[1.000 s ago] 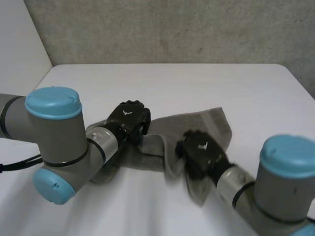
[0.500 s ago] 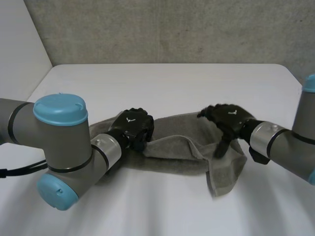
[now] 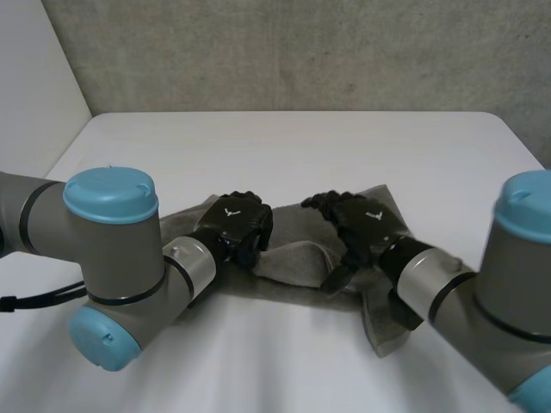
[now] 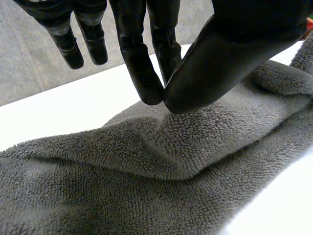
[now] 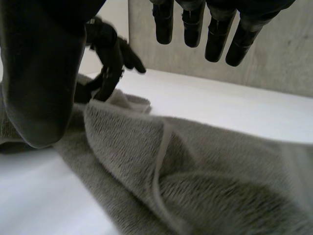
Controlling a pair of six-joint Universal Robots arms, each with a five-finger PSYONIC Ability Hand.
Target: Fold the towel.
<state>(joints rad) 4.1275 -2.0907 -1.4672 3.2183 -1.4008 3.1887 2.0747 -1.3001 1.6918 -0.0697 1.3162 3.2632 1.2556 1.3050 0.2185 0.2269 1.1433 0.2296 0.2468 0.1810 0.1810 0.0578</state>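
Note:
A grey towel (image 3: 297, 258) lies crumpled in a long strip across the white table (image 3: 301, 146). My left hand (image 3: 234, 222) rests on the towel's left part. Its fingers and thumb (image 4: 230, 54) are pinched together on a raised ridge of the towel (image 4: 146, 171). My right hand (image 3: 357, 225) hovers over the towel's middle, to the right of the left hand. It is open, with straight fingers (image 5: 215, 34) and the thumb (image 5: 39, 73) held apart above the towel (image 5: 195, 171). The left hand (image 5: 108, 51) shows beyond the right thumb, on a fold.
A grey wall (image 3: 301, 52) stands behind the table's far edge and a white panel (image 3: 34, 86) at the far left. The towel's right end (image 3: 387, 323) hangs toward the table's front. Bare table lies behind the towel.
My right hand has opened and let go of the towel, swung out to the right and come back over the towel's middle. The towel now lies stretched out more. The left hand keeps its pinch.

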